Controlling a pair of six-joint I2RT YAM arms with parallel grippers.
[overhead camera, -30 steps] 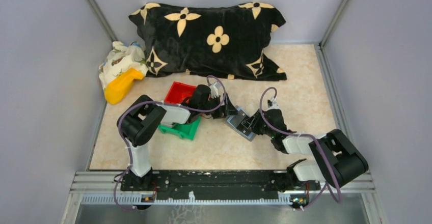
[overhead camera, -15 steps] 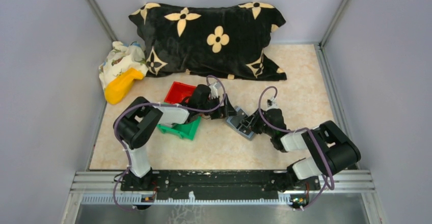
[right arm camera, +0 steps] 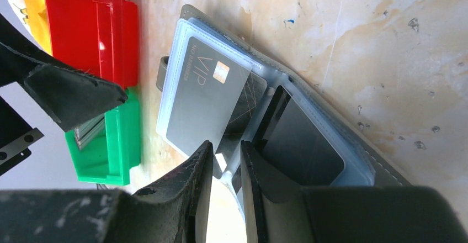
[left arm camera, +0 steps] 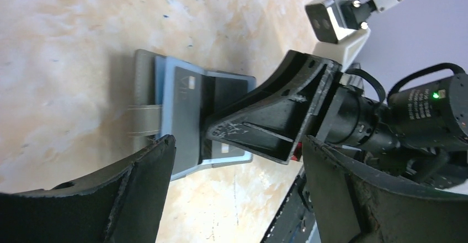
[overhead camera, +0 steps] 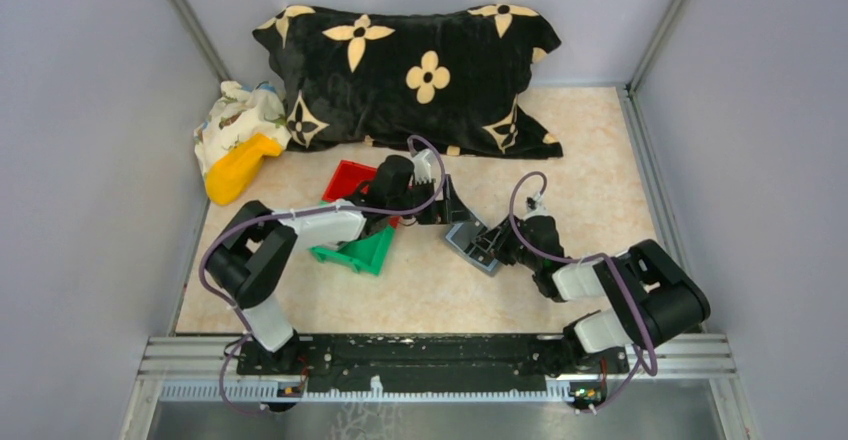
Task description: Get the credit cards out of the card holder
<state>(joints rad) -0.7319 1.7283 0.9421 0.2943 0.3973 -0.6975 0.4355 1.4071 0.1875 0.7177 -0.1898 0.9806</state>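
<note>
The card holder (overhead camera: 472, 243) lies open on the table, dark grey outside, blue-grey inside. In the right wrist view the holder (right arm camera: 353, 143) shows a grey VIP card (right arm camera: 204, 99) and a dark card (right arm camera: 245, 107) sticking out of its left pockets. My right gripper (overhead camera: 497, 247) sits on the holder's middle. Its jaws (right arm camera: 226, 146) are nearly closed, pinching a leaf of the holder at the fold. My left gripper (overhead camera: 448, 202) is open and empty, just behind and left of the holder. In the left wrist view its jaws (left arm camera: 237, 143) stand wide apart, short of the holder (left arm camera: 144, 83).
A red bin (overhead camera: 350, 180) and a green bin (overhead camera: 355, 252) sit under the left arm, left of the holder; both show in the right wrist view (right arm camera: 88, 27), (right arm camera: 110, 149). A black flowered pillow (overhead camera: 420, 70), a patterned cloth (overhead camera: 235, 115) and a yellow object (overhead camera: 238, 168) lie at the back.
My left gripper has risen higher above the table, open. The right gripper stays on the holder, and its arm has shifted slightly.
</note>
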